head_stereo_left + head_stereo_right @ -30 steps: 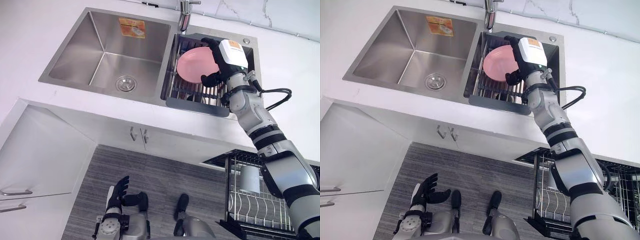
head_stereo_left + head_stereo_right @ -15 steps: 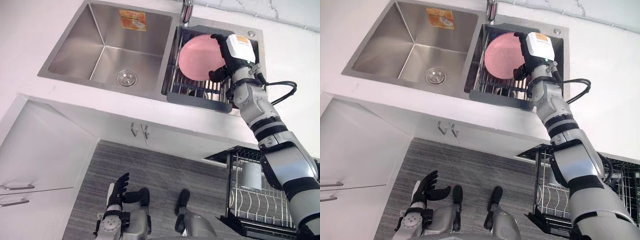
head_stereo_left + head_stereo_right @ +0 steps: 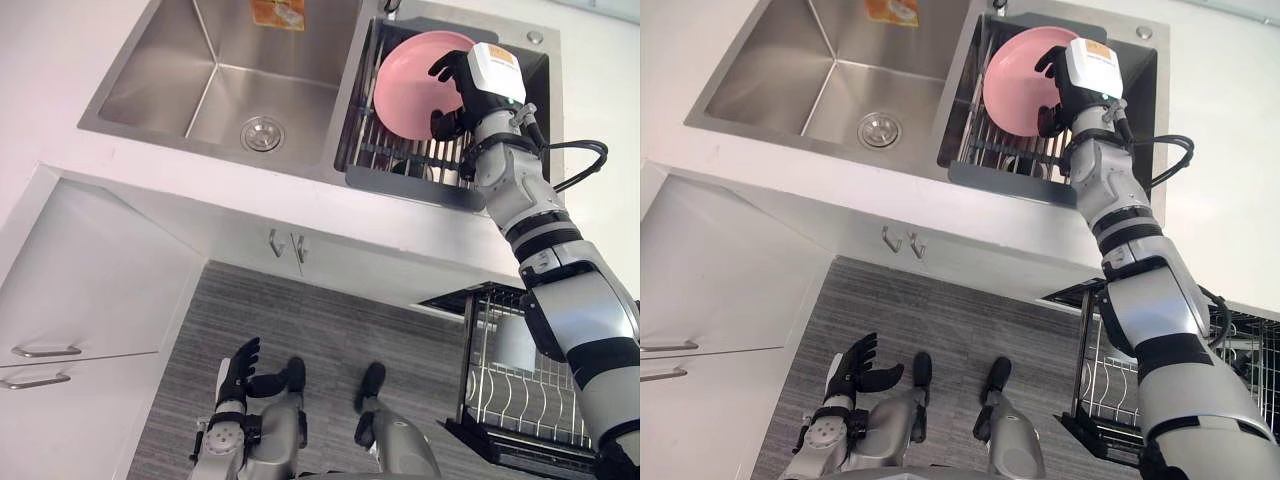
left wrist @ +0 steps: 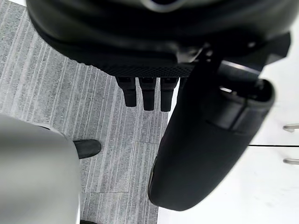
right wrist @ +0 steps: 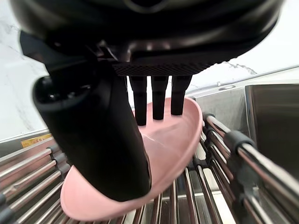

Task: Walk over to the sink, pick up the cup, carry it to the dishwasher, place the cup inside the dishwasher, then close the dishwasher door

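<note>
A pink shallow plate [image 3: 410, 85] stands tilted on edge in the wire rack [image 3: 400, 160] in the sink's right basin. My right hand [image 3: 462, 85] is closing on it: in the right wrist view the thumb [image 5: 93, 135] lies over the plate's rim [image 5: 173, 144] and the fingers reach into its hollow. No cup is in that hand. My left hand [image 3: 240, 365] hangs low over the floor, open and holding nothing; its thumb [image 4: 210, 140] stands out in the left wrist view.
The sink's left basin [image 3: 200, 80] has a drain. At the lower right the dishwasher's wire basket [image 3: 520, 400] is pulled out with a white cup [image 3: 515, 345] in it. White cabinet doors with handles [image 3: 285, 245] sit under the counter.
The camera has shifted. My right hand has lowered the pink plate onto the rack. The left hand stays low.
</note>
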Controlling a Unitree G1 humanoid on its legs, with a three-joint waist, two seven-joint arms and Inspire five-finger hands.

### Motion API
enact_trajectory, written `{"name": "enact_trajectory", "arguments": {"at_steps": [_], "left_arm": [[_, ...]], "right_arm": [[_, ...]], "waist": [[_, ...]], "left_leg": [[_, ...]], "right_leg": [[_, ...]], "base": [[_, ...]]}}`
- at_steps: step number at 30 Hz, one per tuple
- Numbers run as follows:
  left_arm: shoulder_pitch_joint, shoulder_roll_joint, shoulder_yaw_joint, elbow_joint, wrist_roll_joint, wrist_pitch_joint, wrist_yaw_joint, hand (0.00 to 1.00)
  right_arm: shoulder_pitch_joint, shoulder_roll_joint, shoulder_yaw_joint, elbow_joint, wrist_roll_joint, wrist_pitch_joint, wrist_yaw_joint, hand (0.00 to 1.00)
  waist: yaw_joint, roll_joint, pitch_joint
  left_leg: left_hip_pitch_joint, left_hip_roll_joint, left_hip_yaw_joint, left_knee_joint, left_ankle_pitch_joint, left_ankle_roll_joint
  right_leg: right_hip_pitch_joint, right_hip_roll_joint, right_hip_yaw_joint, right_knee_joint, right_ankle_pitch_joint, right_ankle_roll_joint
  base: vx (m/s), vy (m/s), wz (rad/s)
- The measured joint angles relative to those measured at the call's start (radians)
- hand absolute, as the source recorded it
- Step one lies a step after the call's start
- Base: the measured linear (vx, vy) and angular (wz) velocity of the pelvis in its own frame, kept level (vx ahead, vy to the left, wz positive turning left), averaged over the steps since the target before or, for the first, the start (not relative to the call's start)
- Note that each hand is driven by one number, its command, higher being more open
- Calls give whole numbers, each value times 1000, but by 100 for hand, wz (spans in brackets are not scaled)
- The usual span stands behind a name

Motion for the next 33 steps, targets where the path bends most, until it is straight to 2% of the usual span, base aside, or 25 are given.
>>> {"name": "enact_trajectory", "arguments": {"at_steps": [7,18,23,30,33], "left_arm": [[0,0,-1,0,1,0,0,90],[7,-7,4,-3,5,7,-5,90],[23,-9,26,-3,13,14,-13,90],[26,6,25,0,36,22,-38,90],[27,6,25,4,43,27,-44,90]], "right_arm": [[9,-2,-12,-40,1,0,-10,30],[271,-15,-136,-508,1,-21,-85,30],[428,-5,-200,-709,23,-46,-109,30],[551,36,-235,-798,40,-78,-110,30],[593,37,-235,-838,40,-88,-110,30]], "waist": [[-5,1,1],[-33,-2,-1],[-50,-17,-10],[-63,-53,-36],[-67,-57,-43]], "left_leg": [[0,1,2,0,0,0],[47,2,22,-18,0,0],[92,4,45,-42,0,0],[127,12,50,-53,0,0],[144,11,48,-54,-1,0]], "right_leg": [[-1,2,2,0,0,0],[26,4,23,4,-1,2],[51,9,46,-4,-3,4],[81,20,53,-16,-3,4],[100,23,52,-22,-3,4]], "base": [[26,12,-1],[8,23,-6],[33,22,-14],[24,2,-5],[0,0,0]]}}
